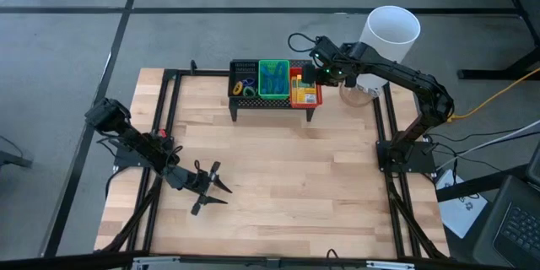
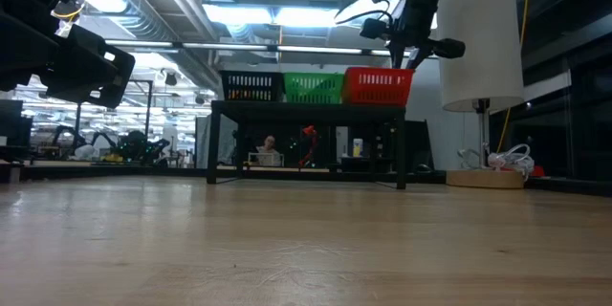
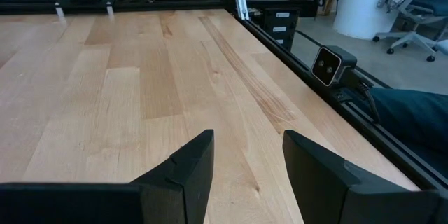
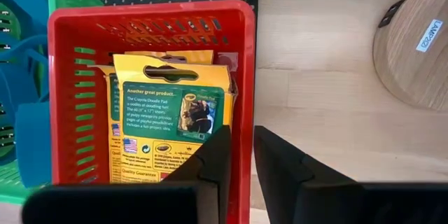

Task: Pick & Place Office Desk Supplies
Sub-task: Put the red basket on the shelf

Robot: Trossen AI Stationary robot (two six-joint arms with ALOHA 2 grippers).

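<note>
Above red basket (image 4: 150, 77) beside white cylinder (image 1: 392, 28), right gripper (image 4: 241, 157) slightly parted, astride the basket's right rim.

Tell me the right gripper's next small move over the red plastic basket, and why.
Probably lift straight up and clear. The right gripper hangs over the red plastic basket with its fingers slightly parted and the basket's right rim between them, while the yellow-and-green flat packs already lie inside. The left gripper waits open above bare wooden table.
</note>
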